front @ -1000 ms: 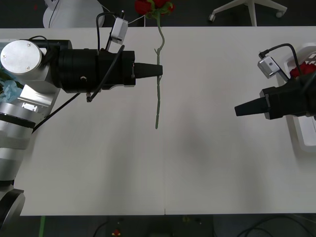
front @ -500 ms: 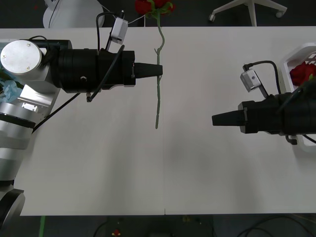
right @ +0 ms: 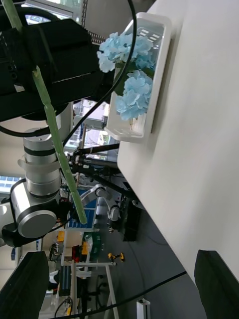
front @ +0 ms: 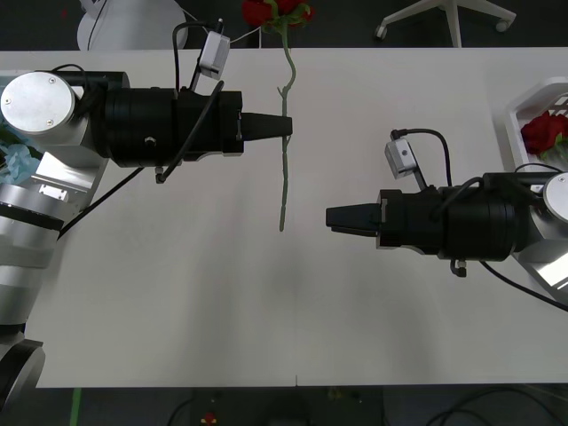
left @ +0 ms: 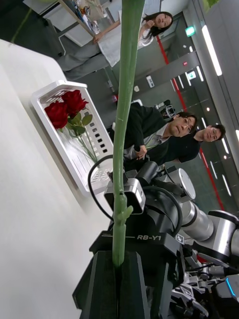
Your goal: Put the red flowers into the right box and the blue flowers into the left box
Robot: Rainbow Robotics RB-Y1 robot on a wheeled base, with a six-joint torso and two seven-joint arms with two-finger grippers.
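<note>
A: Where do we stand with the rose?

B: Our left gripper is pinched on its stem over the far part of the table, the bloom hanging past the far edge and the stem's free end pointing toward us. Our right gripper hovers just beside that free end, fingers spread wide.

A: So this looks like a handover?

B: We judge so. We should bring the right fingers either side of the free end, below the left grip, and clamp before the left lets go. The stem is thin and will likely bend, so we grip square to it.

A: And then?

B: Over to the right box at the table's right edge, where red roses lie. The blue flowers sit in the left box.
</note>
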